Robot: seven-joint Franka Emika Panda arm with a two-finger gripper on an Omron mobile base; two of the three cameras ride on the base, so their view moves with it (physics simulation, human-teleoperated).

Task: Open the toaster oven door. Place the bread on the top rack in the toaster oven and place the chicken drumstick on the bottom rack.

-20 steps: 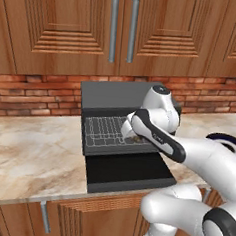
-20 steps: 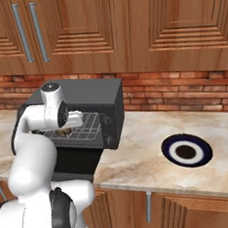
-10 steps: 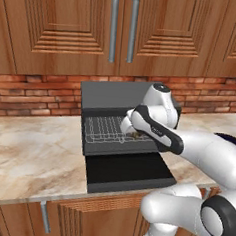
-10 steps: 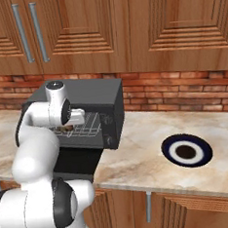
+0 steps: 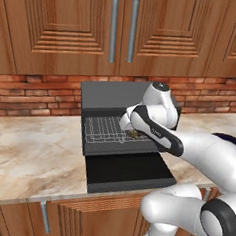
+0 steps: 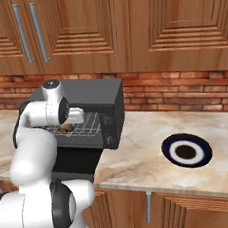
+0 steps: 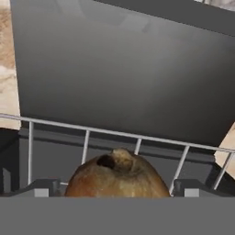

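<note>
The toaster oven [image 5: 126, 98] [image 6: 102, 100] stands on the counter with its door [image 5: 128, 172] [image 7: 124, 69] folded down flat in front. Silver wire racks [image 5: 103, 130] [image 6: 87, 125] show inside; I cannot tell the top rack from the bottom one. My gripper [image 5: 131, 128] [image 6: 68, 122] [image 7: 118, 188] hangs at the right of the oven mouth. It is shut on a golden-brown lumpy piece with a dark hollow, which looks like the chicken drumstick [image 7: 117, 176] [image 5: 134, 134] [image 6: 65, 126]. A rack's front wire [image 7: 114, 133] lies just beyond it. The bread is hidden.
A blue-rimmed plate [image 6: 186, 150] with a dark centre sits on the marble counter [image 6: 138, 148] right of the oven. Wooden cabinets [image 5: 122, 30] hang above the oven, and a brick wall [image 5: 32, 90] runs behind it. My own arm [image 5: 188, 145] covers the oven's right side.
My hand has edged slightly to the right at the oven mouth, still holding the brown piece. The door has not moved.
</note>
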